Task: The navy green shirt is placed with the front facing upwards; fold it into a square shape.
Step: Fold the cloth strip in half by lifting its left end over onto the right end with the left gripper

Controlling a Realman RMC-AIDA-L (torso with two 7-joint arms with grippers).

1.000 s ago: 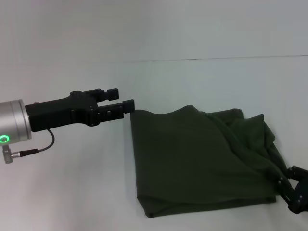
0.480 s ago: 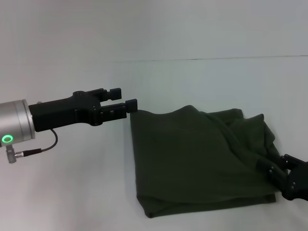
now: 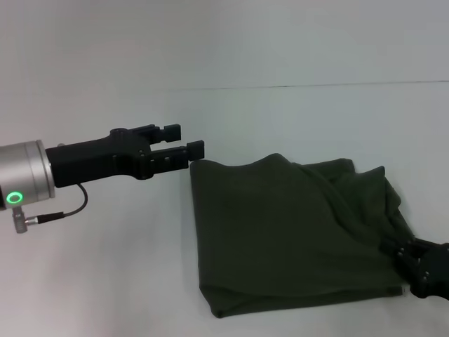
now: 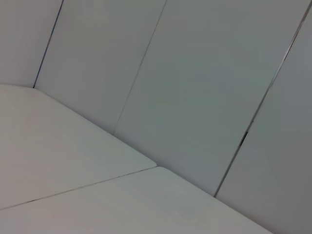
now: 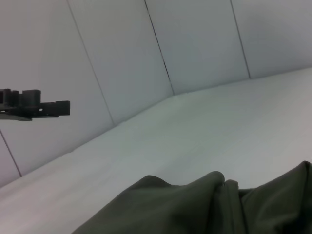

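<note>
The navy green shirt [image 3: 295,235] is lying on the white table [image 3: 105,281], right of centre in the head view, already folded over into a rough rectangle with the plain green side up and no print showing. Its right side is bunched up in a pile of wrinkles, while the left and front edges look pretty neat. The left tool [image 3: 191,144] hangs just off the shirt's far left corner, a bit above the table, fingers spread with a gap between them and nothing in them, so the cloth isn't pinched. The right tool [image 3: 421,270] sits down at the shirt's near right corner, right against the bunched fabric, but I honestly can't tell if it's clamped on the cloth or not. The right wrist view shows the crumpled folds up close, with the left tool off in the distance.
</note>
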